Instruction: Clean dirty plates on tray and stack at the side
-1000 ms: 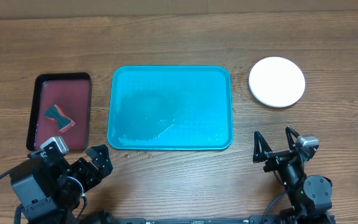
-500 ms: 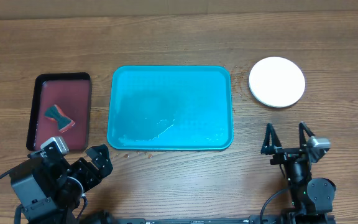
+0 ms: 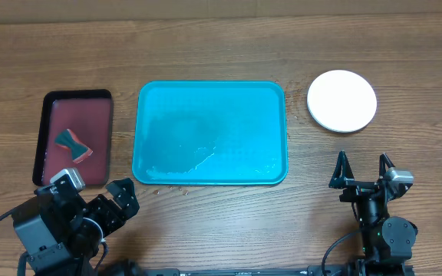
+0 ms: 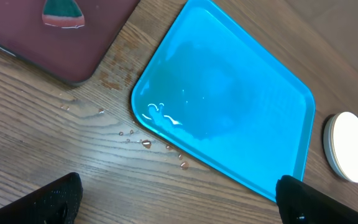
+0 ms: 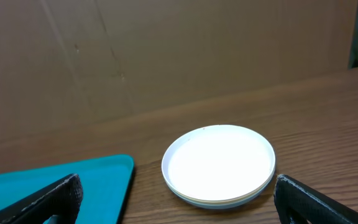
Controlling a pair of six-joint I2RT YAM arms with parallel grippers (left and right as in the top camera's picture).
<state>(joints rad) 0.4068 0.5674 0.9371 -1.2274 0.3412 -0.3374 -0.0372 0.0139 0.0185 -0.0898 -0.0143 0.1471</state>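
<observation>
A white plate (image 3: 341, 100) lies on the wood right of the tray, on top of a low stack (image 5: 219, 163). A pale yellowish rim shows under it. The teal tray (image 3: 209, 134) sits mid-table with no plates on it, only a wet film and streaks (image 4: 160, 115). My right gripper (image 3: 363, 165) stands open near the front edge, below the stack and apart from it, with nothing between its fingers (image 5: 328, 199). My left gripper (image 3: 120, 201) is open at the front left, off the tray's near left corner (image 4: 143, 109), holding nothing.
A dark red, black-rimmed tray (image 3: 90, 123) lies left of the teal one, with a teal and red sponge (image 3: 74, 144) in it. Water drops (image 4: 146, 143) dot the wood by the teal tray's front left corner. A brown board (image 5: 166, 56) rises behind the table.
My right gripper has shifted to the right and slightly away from the front edge, now pointing straight at the white plate. The left arm has not moved.
</observation>
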